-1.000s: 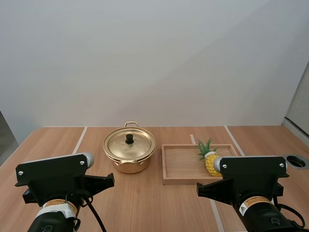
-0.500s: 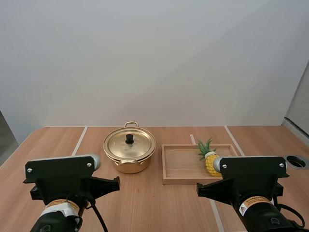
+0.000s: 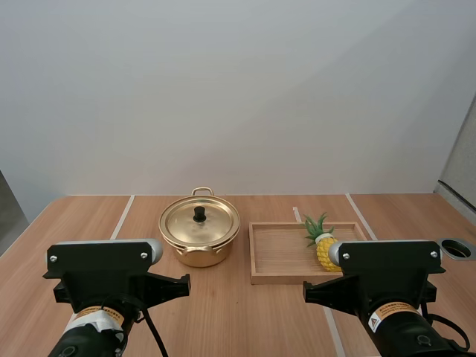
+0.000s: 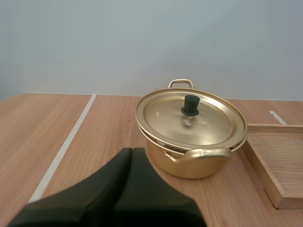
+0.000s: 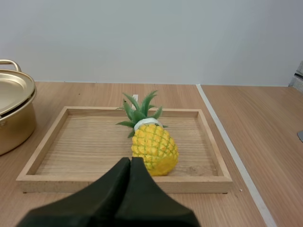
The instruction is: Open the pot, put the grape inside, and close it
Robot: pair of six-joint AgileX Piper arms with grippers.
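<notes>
Your left pincer (image 4: 130, 156), fingers pressed together on nothing, has edged toward the lidded pot (image 3: 199, 236); right pincer (image 5: 129, 165) likewise clamped empty. The tray (image 3: 279, 274) holds a pineapple (image 3: 324, 248), no grape.

Two black box-shaped arm housings, silver-grey cylindrical end caps, two bright screws on each front face, orange-and-white warning labels below, matte black wedge-shaped left claw (image 4: 127, 156) and right claw (image 5: 129, 165)

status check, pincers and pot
Left pincer shut, near pot. Right pincer shut, by pineapple in tray. Lid on. No grape seen.
</notes>
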